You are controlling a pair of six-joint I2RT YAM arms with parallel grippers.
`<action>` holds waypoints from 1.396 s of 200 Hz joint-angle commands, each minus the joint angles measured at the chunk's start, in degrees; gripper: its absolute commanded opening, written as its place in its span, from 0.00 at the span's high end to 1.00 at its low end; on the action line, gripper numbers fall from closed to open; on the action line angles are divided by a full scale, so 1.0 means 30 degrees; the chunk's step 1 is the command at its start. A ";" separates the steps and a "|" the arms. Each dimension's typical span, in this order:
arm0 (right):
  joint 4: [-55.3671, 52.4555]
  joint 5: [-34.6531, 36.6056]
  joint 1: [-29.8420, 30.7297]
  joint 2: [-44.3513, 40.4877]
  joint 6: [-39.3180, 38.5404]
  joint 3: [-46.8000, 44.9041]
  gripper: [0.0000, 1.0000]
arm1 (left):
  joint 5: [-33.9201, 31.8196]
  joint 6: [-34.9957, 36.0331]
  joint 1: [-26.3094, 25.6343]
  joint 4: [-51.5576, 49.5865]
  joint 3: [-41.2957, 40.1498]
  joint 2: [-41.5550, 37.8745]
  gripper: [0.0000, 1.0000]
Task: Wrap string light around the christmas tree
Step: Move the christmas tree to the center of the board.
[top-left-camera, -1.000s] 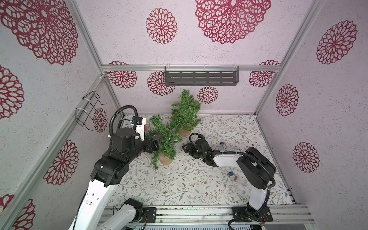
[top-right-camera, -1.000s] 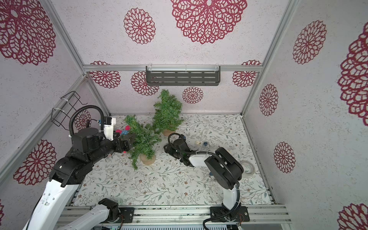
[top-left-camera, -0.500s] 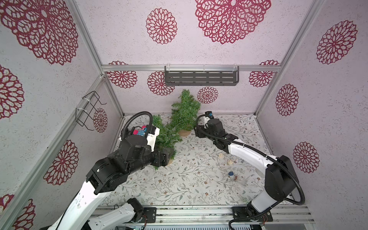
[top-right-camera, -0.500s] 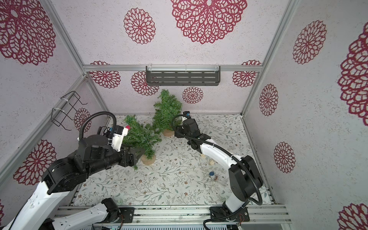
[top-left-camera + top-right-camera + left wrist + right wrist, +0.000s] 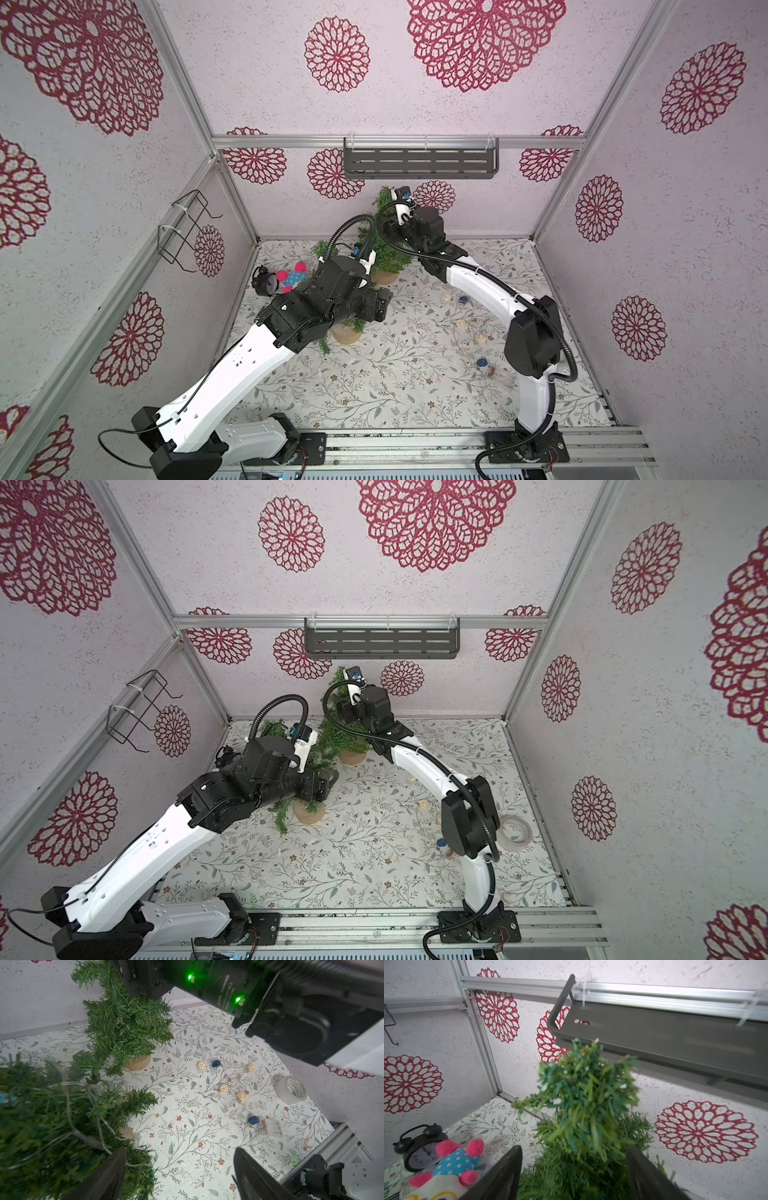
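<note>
far christmas tree (image 5: 583, 1093): green, by the back wall; its blurred top stands between the right gripper's fingers.
near christmas tree (image 5: 52, 1118): blurred and cut off in the left wrist view; a clear wire (image 5: 91, 1087) loops through its branches, and whether it joins the strand on the mat cannot be told.
right gripper (image 5: 574, 1148): jaws wide apart astride the far christmas tree; whether the pads touch its needles cannot be told; well apart from the string light.
left gripper (image 5: 179, 1150): jaws wide apart and empty, one finger (image 5: 112, 1169) in the near christmas tree's needles; the string light lies beyond, untouched.
string light (image 5: 224, 1088): thin pale wire in loose loops on the floral mat (image 5: 187, 1126), strung with small cream and blue woven balls.
battery box (image 5: 270, 1127): small, clear, beside a blue ball.
</note>
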 commanded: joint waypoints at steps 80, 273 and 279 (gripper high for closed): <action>0.4911 0.0932 0.0090 0.1747 -0.2140 0.1287 0.68 | -0.0004 0.1173 0.0834 0.1560 -0.0263 -0.1072 0.12; 0.1010 0.2367 -0.5268 -1.6938 -0.2455 -1.8136 1.00 | 0.4563 0.1207 0.0900 0.6169 0.1339 0.1697 0.06; 0.0557 0.2682 -0.5552 -1.7637 -0.2497 -1.8466 1.00 | 0.4592 0.1264 0.0810 0.6208 0.1455 0.1862 0.07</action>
